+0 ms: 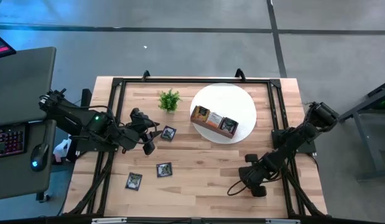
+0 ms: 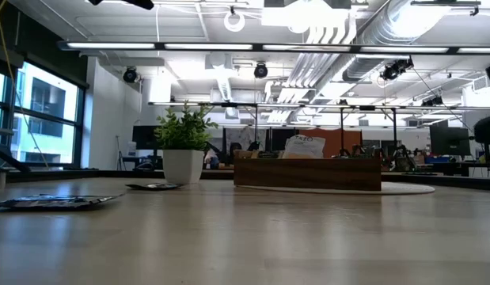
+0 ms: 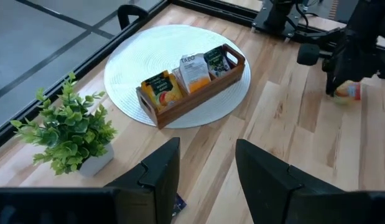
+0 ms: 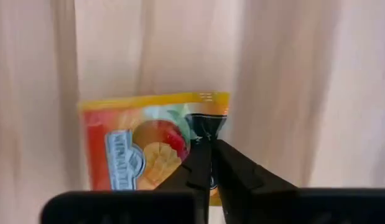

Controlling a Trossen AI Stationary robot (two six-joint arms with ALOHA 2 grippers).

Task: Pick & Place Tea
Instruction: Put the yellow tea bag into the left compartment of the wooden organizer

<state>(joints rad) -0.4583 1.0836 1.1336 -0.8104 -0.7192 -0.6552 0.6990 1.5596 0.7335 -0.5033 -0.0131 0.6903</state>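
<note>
- The wooden tray (image 1: pixel 214 122) sat on a round white mat (image 1: pixel 239 99) on the table (image 1: pixel 198 180); it served as the landmark.
- Three sachets stood upright in the tray: a yellow-orange one (image 3: pixel 158 89), a white one (image 3: pixel 194 68) and a dark green one (image 3: pixel 216 61).
- A small potted plant (image 1: pixel 169 100) stood just beside the mat, on the tray's left-arm side.
- The left gripper (image 1: pixel 147 133) hovered farther out than the plant from the tray, its fingers (image 3: pixel 156 174) held apart with nothing between them.
- A dark sachet (image 1: pixel 168 132) lay flat on the table right next to that gripper.
- Two more dark sachets (image 1: pixel 164 169) (image 1: pixel 134 181) lay flat nearer the table's front edge, well apart from the tray.
- The right gripper (image 1: pixel 255 182) was low at the table, toward the front edge from the tray.
- Its fingers (image 4: pixel 201 165) had closed together on the edge of a yellow-orange fruit sachet (image 4: pixel 139 146) lying on the wood.
</note>
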